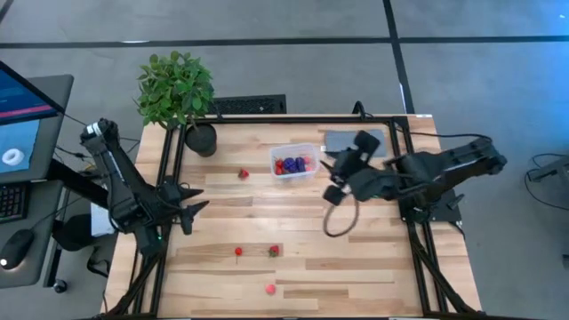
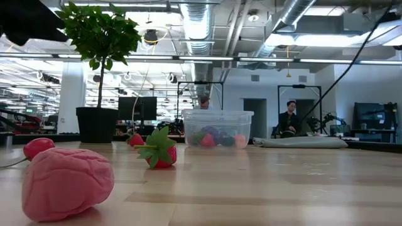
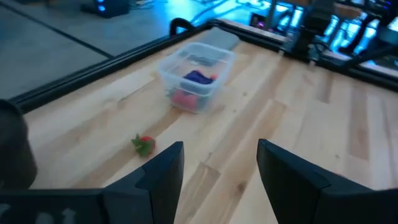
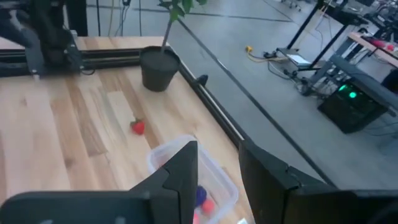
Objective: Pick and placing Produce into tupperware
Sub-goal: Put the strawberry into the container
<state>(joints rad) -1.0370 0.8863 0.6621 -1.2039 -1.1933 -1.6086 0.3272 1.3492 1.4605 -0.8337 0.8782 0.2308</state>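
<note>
The left gripper (image 1: 197, 200) waits at the left side, fingers apart. The right gripper (image 1: 331, 163) hangs high, fingers a little apart.

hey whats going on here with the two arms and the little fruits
A two-armed robot is sorting toy produce into a clear plastic box. The box already holds several red and purple pieces. The right gripper is moving high above the table, right of the box, with nothing visible between its fingers. The left gripper waits open at the table's left side. Four pieces still lie loose on the table: a strawberry near the potted plant, and three more toward the front edge.
</note>
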